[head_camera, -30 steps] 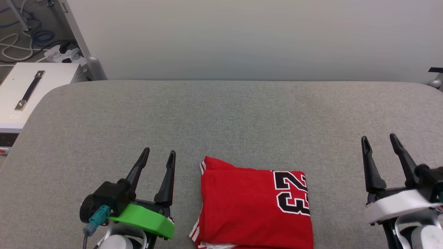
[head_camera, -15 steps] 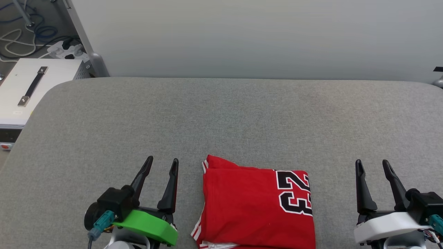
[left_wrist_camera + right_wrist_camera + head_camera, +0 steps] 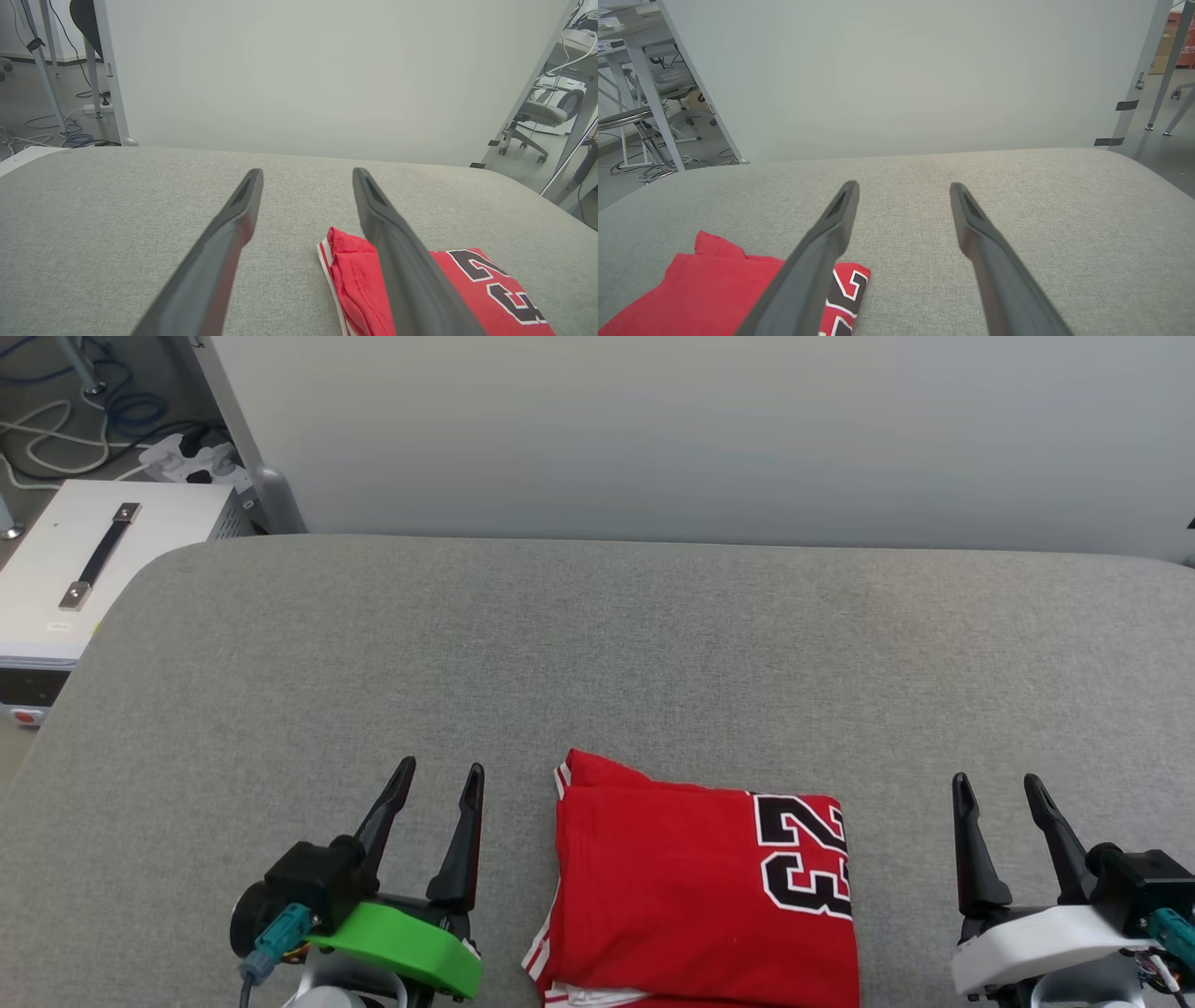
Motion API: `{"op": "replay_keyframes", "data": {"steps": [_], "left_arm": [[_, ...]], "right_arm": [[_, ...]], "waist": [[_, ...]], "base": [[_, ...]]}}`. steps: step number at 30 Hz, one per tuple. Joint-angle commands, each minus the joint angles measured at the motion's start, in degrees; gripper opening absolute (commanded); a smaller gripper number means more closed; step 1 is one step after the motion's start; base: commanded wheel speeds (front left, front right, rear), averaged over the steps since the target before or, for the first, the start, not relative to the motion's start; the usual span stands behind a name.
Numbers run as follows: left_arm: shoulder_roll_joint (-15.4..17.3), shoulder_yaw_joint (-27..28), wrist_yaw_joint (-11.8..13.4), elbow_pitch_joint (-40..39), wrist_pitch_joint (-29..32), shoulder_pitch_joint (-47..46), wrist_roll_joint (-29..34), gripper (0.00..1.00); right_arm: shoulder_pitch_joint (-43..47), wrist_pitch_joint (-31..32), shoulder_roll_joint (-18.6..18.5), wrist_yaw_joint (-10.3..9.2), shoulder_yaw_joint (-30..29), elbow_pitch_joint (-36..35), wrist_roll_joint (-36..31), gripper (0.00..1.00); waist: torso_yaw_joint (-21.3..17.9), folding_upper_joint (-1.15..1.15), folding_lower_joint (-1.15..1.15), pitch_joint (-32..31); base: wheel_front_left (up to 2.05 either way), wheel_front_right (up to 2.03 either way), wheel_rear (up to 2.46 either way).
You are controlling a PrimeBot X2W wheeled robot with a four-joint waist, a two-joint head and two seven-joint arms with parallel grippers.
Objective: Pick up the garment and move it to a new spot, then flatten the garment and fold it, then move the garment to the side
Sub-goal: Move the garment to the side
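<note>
Upper left of the head view: a white box [image 3: 93, 569] with a black handle stands off the table's edge. It plays no part in the task.

Lower left: the left gripper [image 3: 442, 767] hovers over the grey table [image 3: 597, 644], jaws spread and empty, just beside the garment's left edge.

Lower centre: the garment [image 3: 672, 887] lies on the table as a compact folded packet, number print at its right side, striped trim showing at its left edge. It sits between the two grippers and touches neither. In the left wrist view it appears at lower right [image 3: 355, 266]; in the right wrist view, at lower left [image 3: 714, 289].

Lower right: the right gripper [image 3: 995, 780] hovers with jaws released and empty, near the garment's right edge but apart from it.

Step in hand, as judged: the packet awaits a grasp, either for the first pick-up or for the final move aside; the frames do not settle which.

Next move calls for: lower a gripper to a packet edge, slide one finger under all layers, close, then lift without spilling the fold
</note>
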Motion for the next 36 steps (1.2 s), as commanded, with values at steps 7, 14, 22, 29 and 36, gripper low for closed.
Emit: {"op": "replay_keyframes", "data": {"steps": [7,14,22,29,36], "left_arm": [[-0.1,0.02,-0.17,-0.39,-0.34,-0.55,0.22,1.0],[-0.15,-1.13,-0.17,-0.21,-0.34,-1.99,0.64,1.0],[-1.04,-1.97,-0.17,-0.28,-0.34,-4.14,-0.41,1.0],[-1.32,-2.33,-0.17,-0.6,-0.34,-5.48,-0.5,1.0],[-1.6,-2.92,-0.17,-0.58,-0.34,-6.54,-0.44,1.0]], "right_arm": [[-2.24,14.29,-2.4,-0.05,3.87,-2.46,4.17,1.0],[-4.27,44.11,-5.44,-0.05,8.09,-7.22,11.11,1.0],[-7.08,64.29,-2.51,-0.05,4.5,-8.34,9.14,1.0],[-8.26,67.96,-0.87,-0.05,2.92,-4.97,4.49,1.0],[-8.24,66.75,0.04,-0.05,2.97,-0.2,3.19,1.0]], "waist": [[0.68,0.0,0.0,1.44],[1.87,0.0,0.0,3.78],[5.29,0.0,0.0,6.6],[8.18,0.0,0.0,8.98],[10.33,0.0,0.0,11.07]], "base": [[0.0,0.0,0.0],[0.0,0.0,0.0],[0.0,0.0,0.0],[0.0,0.0,0.0],[0.0,0.0,0.0]]}}
